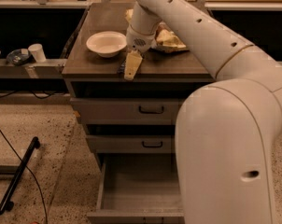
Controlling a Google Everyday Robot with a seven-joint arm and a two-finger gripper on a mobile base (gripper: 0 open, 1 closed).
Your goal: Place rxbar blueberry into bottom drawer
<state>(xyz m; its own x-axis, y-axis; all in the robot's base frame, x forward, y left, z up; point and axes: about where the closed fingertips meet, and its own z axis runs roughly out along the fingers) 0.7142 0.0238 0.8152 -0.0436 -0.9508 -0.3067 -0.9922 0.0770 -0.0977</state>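
My gripper (131, 67) hangs from the white arm over the front edge of the brown cabinet top (178, 64), just right of the white bowl (106, 43). A small dark sliver (121, 69) shows at the gripper's left side, at the table edge. It may be the rxbar blueberry, but most of it is hidden. The bottom drawer (131, 197) is pulled open below, and its grey tray holds nothing that I can see.
A brown, white and yellow snack bag (170, 39) lies behind the gripper on the cabinet top. Two shallower drawers with black handles (151, 109) are shut. A white cup (37, 52) stands on a side shelf at left. A black bar (17, 176) and a cable lie on the floor.
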